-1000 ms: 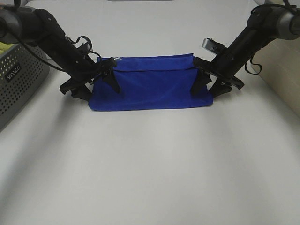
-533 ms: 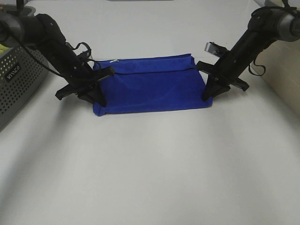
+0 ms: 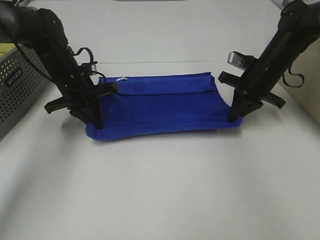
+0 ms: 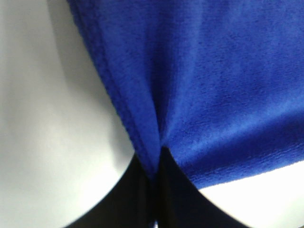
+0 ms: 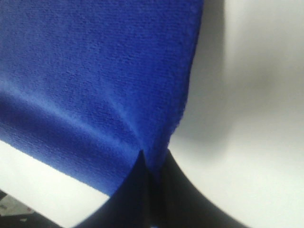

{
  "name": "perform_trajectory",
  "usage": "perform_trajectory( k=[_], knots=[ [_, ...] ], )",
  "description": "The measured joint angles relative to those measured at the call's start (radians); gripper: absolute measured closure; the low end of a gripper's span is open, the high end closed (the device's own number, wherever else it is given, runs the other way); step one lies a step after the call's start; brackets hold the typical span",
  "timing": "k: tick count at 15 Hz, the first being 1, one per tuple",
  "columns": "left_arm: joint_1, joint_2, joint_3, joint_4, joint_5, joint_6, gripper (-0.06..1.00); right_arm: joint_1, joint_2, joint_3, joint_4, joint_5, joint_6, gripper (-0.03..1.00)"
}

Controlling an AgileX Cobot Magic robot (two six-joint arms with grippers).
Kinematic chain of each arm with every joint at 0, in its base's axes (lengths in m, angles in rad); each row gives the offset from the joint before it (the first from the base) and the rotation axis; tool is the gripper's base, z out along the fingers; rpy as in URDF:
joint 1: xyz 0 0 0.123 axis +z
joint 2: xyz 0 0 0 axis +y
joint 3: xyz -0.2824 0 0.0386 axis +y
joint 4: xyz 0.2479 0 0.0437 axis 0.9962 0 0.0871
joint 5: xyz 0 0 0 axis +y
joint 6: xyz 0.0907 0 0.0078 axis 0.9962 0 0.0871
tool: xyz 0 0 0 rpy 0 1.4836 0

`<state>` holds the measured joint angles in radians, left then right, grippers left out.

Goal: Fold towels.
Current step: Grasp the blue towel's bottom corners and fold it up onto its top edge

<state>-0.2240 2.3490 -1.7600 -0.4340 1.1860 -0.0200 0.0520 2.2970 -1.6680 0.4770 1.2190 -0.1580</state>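
Observation:
The royal-blue towel lies stretched between my two grippers on the white table, folded lengthwise, with a small white tag at its upper left corner. My left gripper is shut on the towel's lower left corner. My right gripper is shut on its lower right corner. In the left wrist view the fingers pinch the blue plush. In the right wrist view the fingers pinch the towel's hem.
A grey perforated basket stands at the left edge with a yellow-green cloth inside. A beige surface borders the table on the right. White tabletop lies in front of the towel.
Both grippers have moved toward the camera and closed on the towel's near corners. The towel has shifted forward and now lies wider between them.

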Motion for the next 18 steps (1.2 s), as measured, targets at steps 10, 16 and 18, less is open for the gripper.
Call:
perform_trajectory(
  k=[10, 16, 18],
  knots=[
    [-0.005, -0.215, 0.261, -0.093, -0.228, -0.008, 0.92, 0.0, -0.164, 0.192, 0.031, -0.072, -0.068, 0.95],
    [0.044, -0.151, 0.034, -0.11, -0.246, -0.061, 0.92, 0.0, -0.052, -0.121, 0.042, -0.071, -0.065, 0.95],
    [0.05, -0.086, -0.039, -0.109, -0.261, -0.063, 0.92, 0.0, 0.023, -0.235, 0.058, -0.07, -0.06, 0.95]
  ],
)
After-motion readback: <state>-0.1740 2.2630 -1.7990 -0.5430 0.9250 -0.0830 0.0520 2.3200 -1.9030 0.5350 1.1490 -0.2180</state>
